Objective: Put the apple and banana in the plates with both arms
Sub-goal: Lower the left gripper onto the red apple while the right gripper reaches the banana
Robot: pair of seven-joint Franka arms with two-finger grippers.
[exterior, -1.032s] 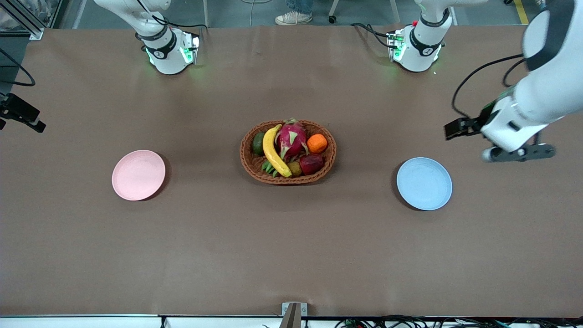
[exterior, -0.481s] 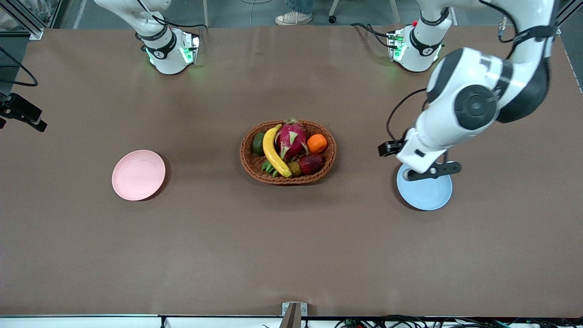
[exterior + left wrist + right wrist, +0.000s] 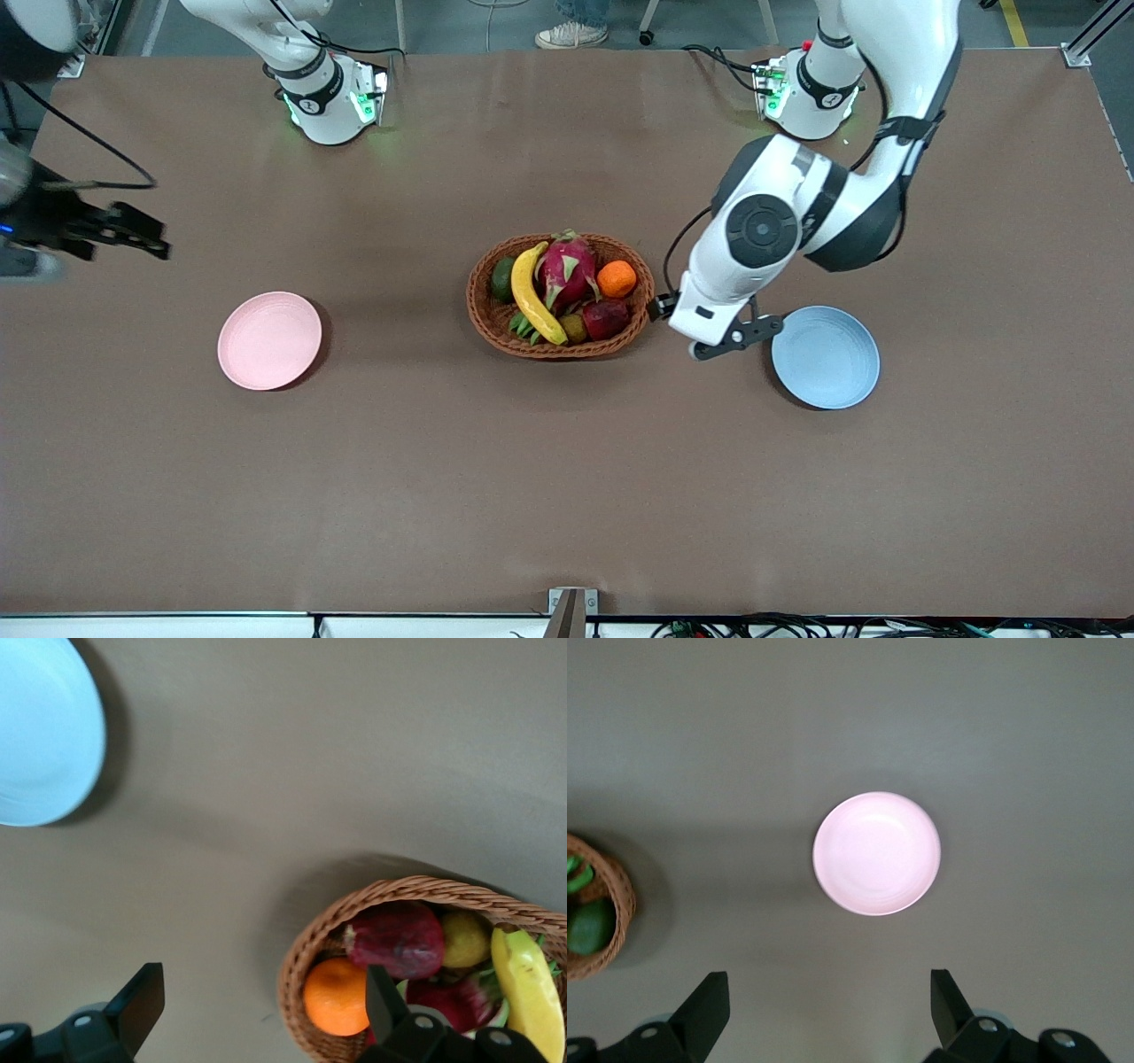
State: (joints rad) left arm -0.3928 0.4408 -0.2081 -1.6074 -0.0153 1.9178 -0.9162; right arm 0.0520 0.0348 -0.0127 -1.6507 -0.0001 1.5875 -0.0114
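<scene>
The left arm is sweeping in fast. A second ago its gripper hung out at the table's edge, half a second ago it was over the blue plate (image 3: 826, 358), and now the left gripper (image 3: 733, 339) sits over bare table between that plate and the wicker basket (image 3: 496, 332), close to the basket's rim. It looks to be lining up for a pick, most likely the apple (image 3: 606, 317).

The apple lies in the basket, mid-frame, at the end toward the left arm. The banana (image 3: 532, 294) lies in there too, curved along the end toward the right arm. Neither fruit is touched and both plates are bare, so the task has barely started.

The right gripper (image 3: 106, 232) has also swung into frame at the right arm's end of the table, above the pink plate (image 3: 269, 340) in the picture. It is blurred there, so its fingers are hard to read.

The wrist views settle that. The right wrist view shows its fingers spread wide and holding nothing, with the pink plate under them. The left wrist view shows the same wide, unloaded spread, and it brings the apple up close, with the orange (image 3: 337, 996) alongside it.
</scene>
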